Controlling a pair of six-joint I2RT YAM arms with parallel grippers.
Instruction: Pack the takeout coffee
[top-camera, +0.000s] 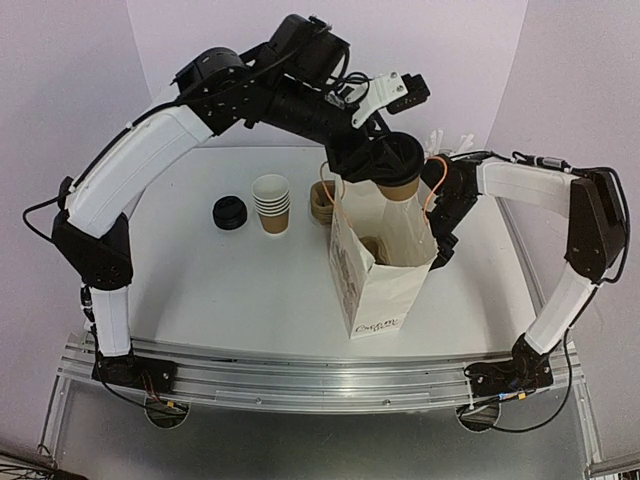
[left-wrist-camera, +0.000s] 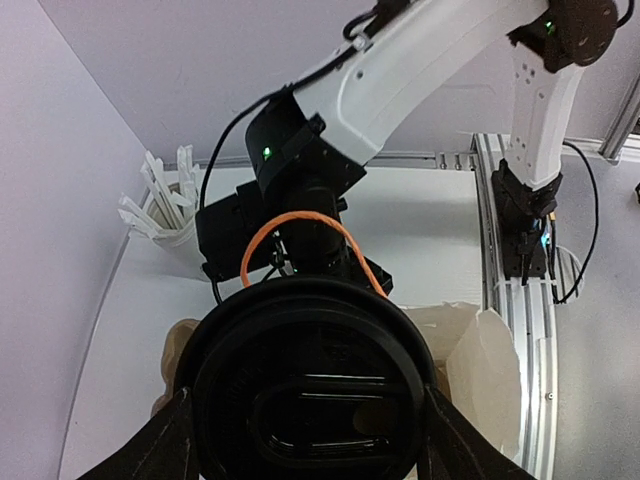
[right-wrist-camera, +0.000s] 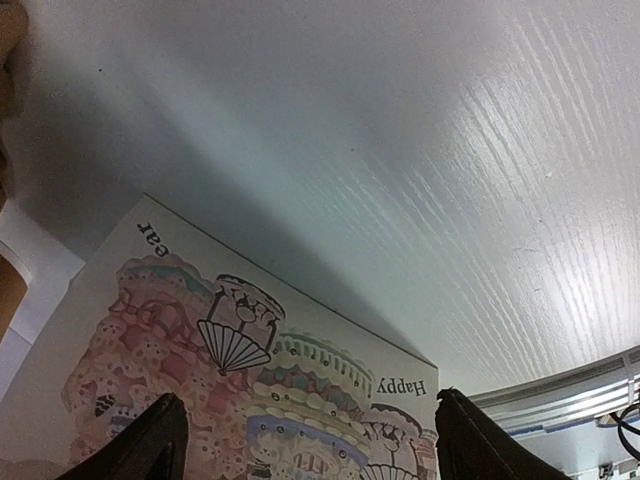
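Observation:
The takeout coffee (top-camera: 400, 178), a brown paper cup under a black lid (left-wrist-camera: 310, 380), hangs just above the open mouth of the white printed paper bag (top-camera: 385, 290). My left gripper (top-camera: 378, 160) is shut on it, with a dark finger (left-wrist-camera: 160, 445) on each side of the lid. My right gripper (top-camera: 442, 252) is low at the bag's right side, jaws wide open. In the right wrist view the bag's printed face (right-wrist-camera: 200, 400) fills the space in front of that gripper (right-wrist-camera: 305, 425). The bag's rim (left-wrist-camera: 480, 350) shows behind the lid.
A stack of lidless brown cups (top-camera: 271, 203) and a stack of black lids (top-camera: 230, 213) stand left of the bag. Brown cardboard pieces (top-camera: 320, 203) sit behind it, and something brown (top-camera: 372, 246) lies inside. White stirrers (left-wrist-camera: 160, 205) stand at the back. A metal rail (top-camera: 300, 375) runs along the near edge.

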